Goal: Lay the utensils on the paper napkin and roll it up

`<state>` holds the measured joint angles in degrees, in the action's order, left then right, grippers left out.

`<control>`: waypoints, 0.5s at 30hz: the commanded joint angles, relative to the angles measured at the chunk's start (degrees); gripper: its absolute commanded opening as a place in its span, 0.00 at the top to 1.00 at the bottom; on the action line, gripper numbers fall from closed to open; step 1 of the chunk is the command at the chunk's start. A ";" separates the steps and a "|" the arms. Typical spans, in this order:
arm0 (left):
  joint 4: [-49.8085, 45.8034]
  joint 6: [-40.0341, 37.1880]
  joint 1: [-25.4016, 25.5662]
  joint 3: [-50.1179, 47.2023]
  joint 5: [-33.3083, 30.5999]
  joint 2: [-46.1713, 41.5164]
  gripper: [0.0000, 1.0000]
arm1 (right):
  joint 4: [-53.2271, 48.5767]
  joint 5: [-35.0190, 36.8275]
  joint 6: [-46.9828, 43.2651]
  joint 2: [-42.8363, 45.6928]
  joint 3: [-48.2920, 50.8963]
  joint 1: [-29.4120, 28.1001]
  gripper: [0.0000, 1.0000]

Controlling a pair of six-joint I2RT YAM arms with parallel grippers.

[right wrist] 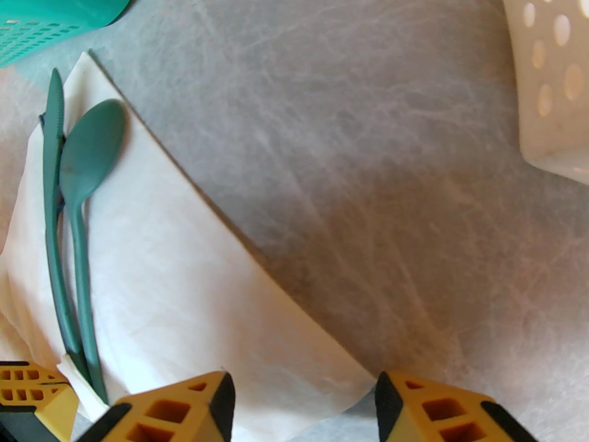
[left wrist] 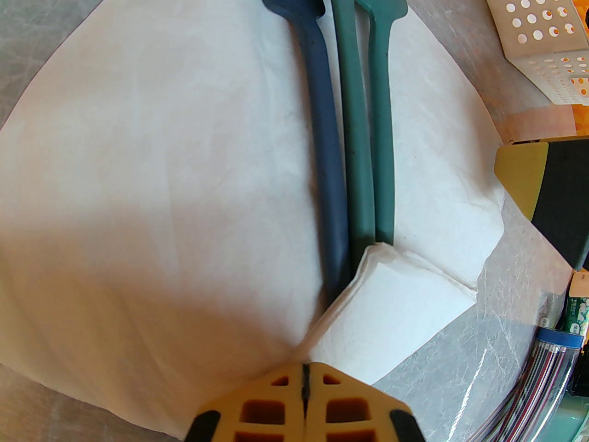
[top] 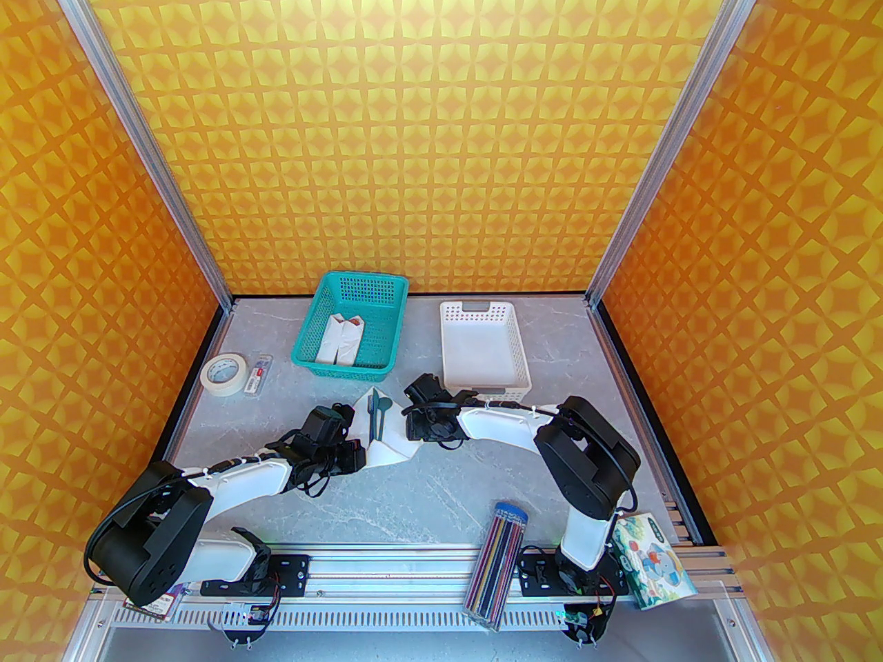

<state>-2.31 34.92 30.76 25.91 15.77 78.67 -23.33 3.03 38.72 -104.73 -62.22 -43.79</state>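
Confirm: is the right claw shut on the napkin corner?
No: the right claw has its jaws apart, with the paper napkin corner lying between them.

Top external camera, fixed high behind the near edge, looks down across the whole table [top: 448, 487]; both wrist cameras face downward at close range, sharing the paper napkin [left wrist: 138, 177] and utensils [right wrist: 92, 150].

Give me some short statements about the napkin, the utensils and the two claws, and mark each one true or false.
1. The fork, knife and spoon lie side by side on the paper napkin. True.
2. The left claw is open. False: it is shut, pinching a folded corner of the paper napkin.
3. The right claw has its jaws apart at the napkin's edge. True.
4. The utensils lie in the teal basket. False: it holds white bundles.
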 commanded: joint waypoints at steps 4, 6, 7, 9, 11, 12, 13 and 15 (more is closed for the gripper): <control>-4.61 0.24 0.35 -1.21 -1.44 0.52 1.00 | 2.04 -5.98 0.83 0.99 0.29 0.24 0.49; -4.46 0.26 0.35 -1.13 -1.44 0.60 1.00 | 3.08 -7.50 0.91 2.25 0.30 0.20 0.49; -4.47 0.29 0.35 -1.05 -1.44 0.69 1.00 | 3.64 -8.16 1.14 2.87 0.27 0.20 0.50; -4.39 0.26 0.35 -1.01 -1.45 0.82 1.00 | 4.68 -9.53 1.64 3.79 0.48 0.21 0.49; -4.38 0.28 0.35 -0.89 -1.44 0.77 1.00 | 6.81 -11.26 2.92 4.52 1.25 0.20 0.49; -4.40 0.24 0.35 -0.88 -1.44 0.73 1.00 | 7.84 -12.03 3.65 4.76 1.89 0.20 0.49; -4.47 0.20 0.35 -0.84 -1.44 0.78 1.00 | 9.04 -12.78 4.59 5.04 2.53 0.20 0.49; -4.44 0.24 0.35 -0.85 -1.44 0.78 1.00 | 10.23 -12.87 5.65 5.19 3.81 0.20 0.48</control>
<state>-2.31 34.92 30.76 25.91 15.75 78.67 -16.60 -7.22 41.43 -100.82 -60.34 -43.79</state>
